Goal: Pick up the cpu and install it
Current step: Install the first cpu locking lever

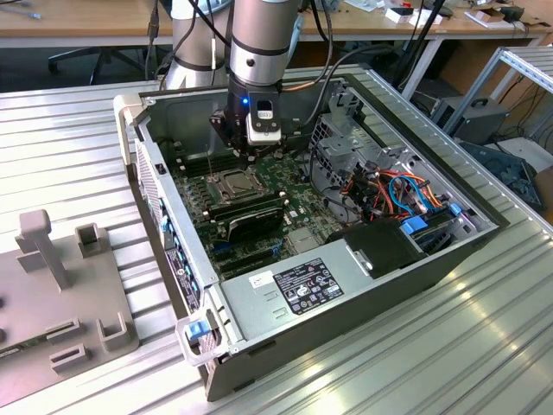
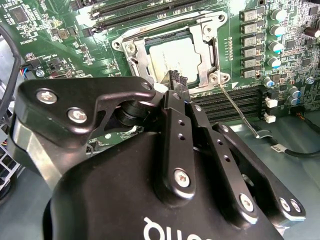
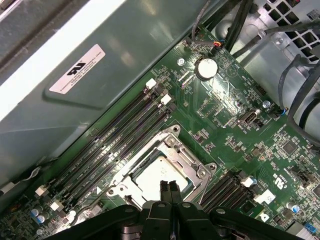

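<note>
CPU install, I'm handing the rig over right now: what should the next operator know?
Gripper: shut, holding nothing, fingertips at the cpu's edge; I cannot tell if they touch it.
Cpu: lies flat inside the socket frame on the motherboard.
Done: the cpu is in the socket.
Left: full seating cannot be confirmed; the socket lever looks unlatched, sticking out to the side.
</note>
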You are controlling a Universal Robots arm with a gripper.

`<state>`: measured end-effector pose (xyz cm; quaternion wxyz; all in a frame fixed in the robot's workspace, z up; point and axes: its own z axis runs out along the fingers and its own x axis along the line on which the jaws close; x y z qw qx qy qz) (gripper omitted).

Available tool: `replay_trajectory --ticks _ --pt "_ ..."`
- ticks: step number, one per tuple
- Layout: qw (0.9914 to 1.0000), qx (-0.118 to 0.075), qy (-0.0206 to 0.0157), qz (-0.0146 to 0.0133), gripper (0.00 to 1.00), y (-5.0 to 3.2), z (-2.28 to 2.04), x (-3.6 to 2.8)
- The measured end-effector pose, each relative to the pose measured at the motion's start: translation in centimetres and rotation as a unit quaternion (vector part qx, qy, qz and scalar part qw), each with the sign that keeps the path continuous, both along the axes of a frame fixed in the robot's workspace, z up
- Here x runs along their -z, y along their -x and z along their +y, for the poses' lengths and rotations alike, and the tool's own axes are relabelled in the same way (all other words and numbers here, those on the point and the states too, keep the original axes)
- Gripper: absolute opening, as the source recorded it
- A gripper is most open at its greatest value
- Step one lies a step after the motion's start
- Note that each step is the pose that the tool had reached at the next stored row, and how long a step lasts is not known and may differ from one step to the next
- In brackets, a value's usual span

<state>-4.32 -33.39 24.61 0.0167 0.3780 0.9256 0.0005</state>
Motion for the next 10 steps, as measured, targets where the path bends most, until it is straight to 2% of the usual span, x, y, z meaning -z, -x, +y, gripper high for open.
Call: replay_trajectory --ticks 2,4,7,10 --pt "0.99999 -0.004 0.0000 0.0000 0.11 0.00 0.00 0.00" --pt "0.99983 -0.018 0.0000 0.0000 0.11 0.00 0.00 0.00" --pt "0.99905 -0.043 0.0000 0.0000 0.11 0.00 0.00 0.00" --pt "0.99886 -0.048 0.0000 0.0000 0.11 0.00 0.00 0.00"
